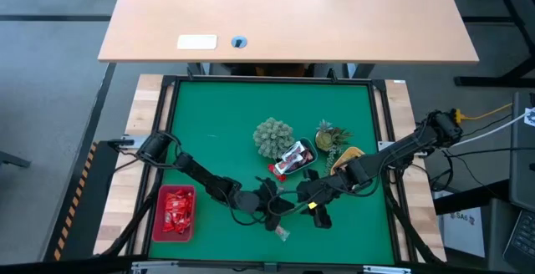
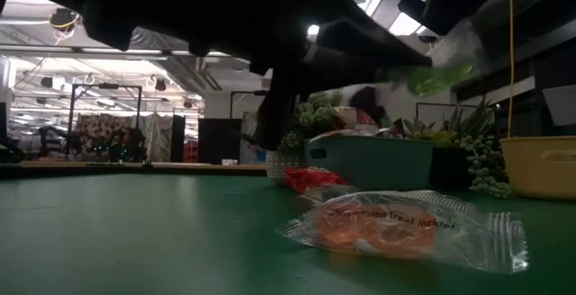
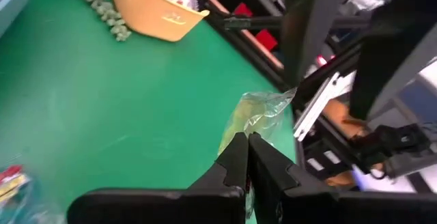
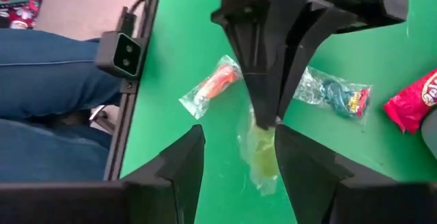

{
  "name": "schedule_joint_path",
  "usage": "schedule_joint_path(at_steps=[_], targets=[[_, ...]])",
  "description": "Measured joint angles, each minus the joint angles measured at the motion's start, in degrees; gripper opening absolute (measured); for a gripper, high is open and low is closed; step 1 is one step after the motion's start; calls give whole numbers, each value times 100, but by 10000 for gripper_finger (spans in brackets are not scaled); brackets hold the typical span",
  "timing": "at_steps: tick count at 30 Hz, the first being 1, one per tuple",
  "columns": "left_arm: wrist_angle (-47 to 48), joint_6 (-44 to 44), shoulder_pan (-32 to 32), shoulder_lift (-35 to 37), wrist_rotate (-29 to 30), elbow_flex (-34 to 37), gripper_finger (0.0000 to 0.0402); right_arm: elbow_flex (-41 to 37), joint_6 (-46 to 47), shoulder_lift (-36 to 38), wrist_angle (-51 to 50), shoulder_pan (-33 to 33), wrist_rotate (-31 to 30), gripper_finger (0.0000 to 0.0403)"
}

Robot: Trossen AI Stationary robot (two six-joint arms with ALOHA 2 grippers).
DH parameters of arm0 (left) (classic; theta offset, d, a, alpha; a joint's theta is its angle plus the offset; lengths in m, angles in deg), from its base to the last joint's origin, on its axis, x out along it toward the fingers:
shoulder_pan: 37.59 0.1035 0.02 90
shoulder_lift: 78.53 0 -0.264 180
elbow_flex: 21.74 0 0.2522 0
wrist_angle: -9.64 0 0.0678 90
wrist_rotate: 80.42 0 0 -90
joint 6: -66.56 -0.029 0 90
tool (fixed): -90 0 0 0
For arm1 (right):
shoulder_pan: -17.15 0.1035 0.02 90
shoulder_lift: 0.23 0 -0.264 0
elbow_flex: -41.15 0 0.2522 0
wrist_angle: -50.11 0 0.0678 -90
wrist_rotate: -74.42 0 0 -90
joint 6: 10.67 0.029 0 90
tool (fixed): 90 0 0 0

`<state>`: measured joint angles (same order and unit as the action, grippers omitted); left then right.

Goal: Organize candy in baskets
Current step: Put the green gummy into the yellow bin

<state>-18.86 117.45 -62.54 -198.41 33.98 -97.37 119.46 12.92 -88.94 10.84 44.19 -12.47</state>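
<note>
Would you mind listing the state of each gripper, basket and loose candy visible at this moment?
left gripper: shut on the greenish candy, held above the mat
right gripper: open, facing that candy
red basket: holds red candies
blue basket: holds candies
yellow basket: holds candies
orange candy: loose on mat

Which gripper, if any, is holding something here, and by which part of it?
The left gripper holds a greenish clear-wrapped candy, its jaws pinched shut on one end of the wrapper, the rest hanging free. The right gripper is open and holds nothing.

Green mat (image 1: 217, 132), 2 spiky plant ornaments (image 1: 273, 137), wooden desk (image 1: 288, 15), person's jeans (image 4: 54, 94)
</note>
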Motion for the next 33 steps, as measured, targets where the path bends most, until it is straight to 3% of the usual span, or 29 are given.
schedule_joint_path(at_steps=[17, 30, 33], targets=[[-246, 0, 57, 0, -164, -2, 2, -6, -310, -245, -557, -2, -83, 172], [-244, -7, 57, 0, -54, -2, 2, 0, -310, -264, -601, -7, -46, 18], [-248, -192, 57, 0, -51, -2, 2, 0, -310, -264, -600, -7, -46, 7]])
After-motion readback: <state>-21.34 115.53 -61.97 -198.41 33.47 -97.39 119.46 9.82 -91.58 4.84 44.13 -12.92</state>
